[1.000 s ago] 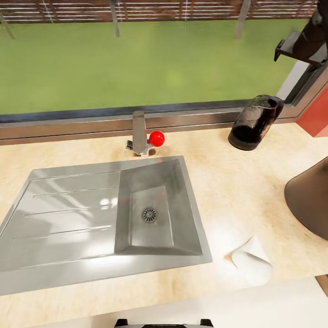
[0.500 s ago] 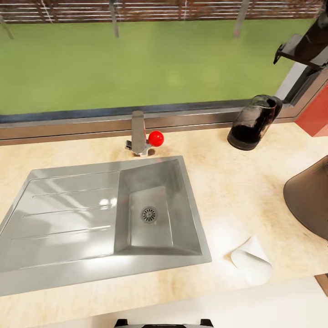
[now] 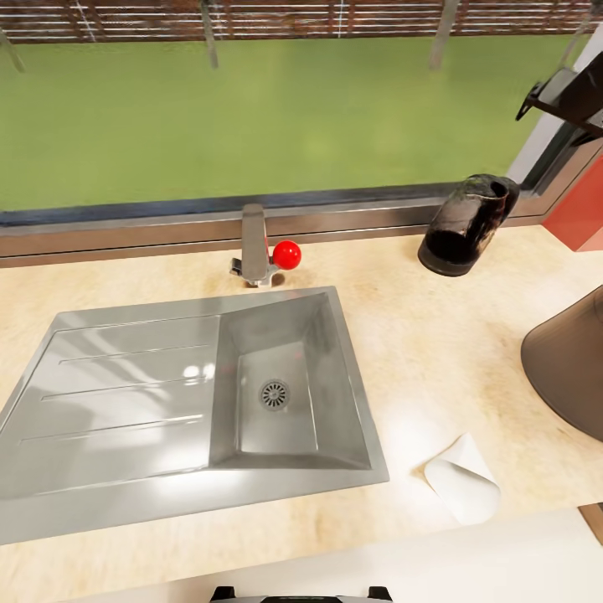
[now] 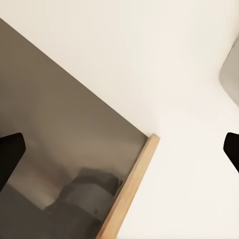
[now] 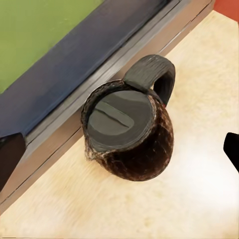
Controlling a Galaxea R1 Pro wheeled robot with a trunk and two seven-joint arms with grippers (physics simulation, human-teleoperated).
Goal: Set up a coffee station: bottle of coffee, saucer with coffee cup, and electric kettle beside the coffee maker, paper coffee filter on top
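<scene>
The electric kettle (image 3: 465, 224), clear glass with a dark lower part and black handle, stands at the back right of the kitchen countertop (image 3: 419, 335) by the window. My right gripper (image 5: 119, 154) hovers open above the kettle (image 5: 132, 134), both fingertips apart and clear of it; its arm (image 3: 569, 92) shows at the head view's upper right. At the right edge stands the charcoal coffee maker (image 3: 569, 368). A white paper coffee filter (image 3: 462, 481) lies near the front edge. My left gripper (image 4: 119, 154) is open and holds nothing. The bottle of coffee, saucer and coffee cup are out of view.
A steel sink (image 3: 126, 394) with a drainboard takes up the counter's left and middle, with a tap (image 3: 254, 247) and a small red ball-shaped thing (image 3: 286, 255) behind it. A window sill (image 3: 209, 222) runs along the back. A red panel (image 3: 582, 213) is at the right.
The right arm has moved slightly right and down in the head view. Kettle, filter and coffee maker have stayed put.
</scene>
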